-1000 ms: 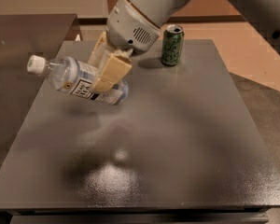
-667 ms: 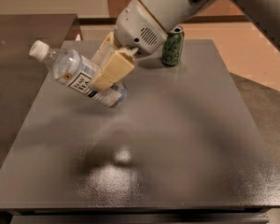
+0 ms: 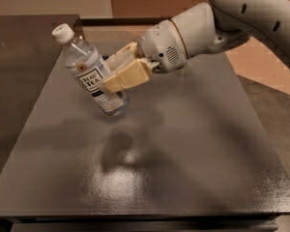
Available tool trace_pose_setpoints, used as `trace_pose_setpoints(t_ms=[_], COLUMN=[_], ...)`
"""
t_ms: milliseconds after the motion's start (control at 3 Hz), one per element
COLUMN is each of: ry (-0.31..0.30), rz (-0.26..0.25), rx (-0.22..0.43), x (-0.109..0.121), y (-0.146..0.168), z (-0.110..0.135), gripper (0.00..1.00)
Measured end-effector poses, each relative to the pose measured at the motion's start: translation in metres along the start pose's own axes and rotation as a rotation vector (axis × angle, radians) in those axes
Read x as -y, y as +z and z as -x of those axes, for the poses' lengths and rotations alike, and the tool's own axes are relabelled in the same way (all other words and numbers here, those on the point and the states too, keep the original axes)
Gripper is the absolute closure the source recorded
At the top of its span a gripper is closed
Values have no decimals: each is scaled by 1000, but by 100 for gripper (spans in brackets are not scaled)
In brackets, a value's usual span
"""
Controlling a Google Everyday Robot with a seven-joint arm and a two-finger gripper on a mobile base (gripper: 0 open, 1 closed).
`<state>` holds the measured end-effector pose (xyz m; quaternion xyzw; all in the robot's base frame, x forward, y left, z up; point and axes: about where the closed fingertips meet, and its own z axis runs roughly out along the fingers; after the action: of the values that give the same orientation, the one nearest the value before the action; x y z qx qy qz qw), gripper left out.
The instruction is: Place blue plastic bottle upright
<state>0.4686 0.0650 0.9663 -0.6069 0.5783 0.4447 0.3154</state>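
Gripper clamped on blue plastic bottle at label, mid-body. Bottle tilted, white cap up-left, base low over dark surface, prob. not touching (shadow offset). To do well: rotate wrist til cap sits over base, lower slow, seat base flat, then release w/o nudging.

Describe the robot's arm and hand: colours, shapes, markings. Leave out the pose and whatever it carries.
The arm is a thick, smooth, pale grey shell with small dark oval holes. It ends in a rounded white wrist housing bearing a small dotted grille. The hand, over the table's far left part by the bottle, has two blocky cream-tan fingers. No cables or lettering show.
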Motion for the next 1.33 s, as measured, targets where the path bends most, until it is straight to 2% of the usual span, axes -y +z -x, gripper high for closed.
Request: trace_pose_setpoints(t_ms=[333,667,1000,1333], ry=[-37,-77,-87,-70], rz=[-15,-21,-24,-27], rx=[123,192,228,229], x=[2,1,2,4], y=[-6,-11,-14,-16], z=[-6,-13,-25,-41], gripper=[100,100,100,100])
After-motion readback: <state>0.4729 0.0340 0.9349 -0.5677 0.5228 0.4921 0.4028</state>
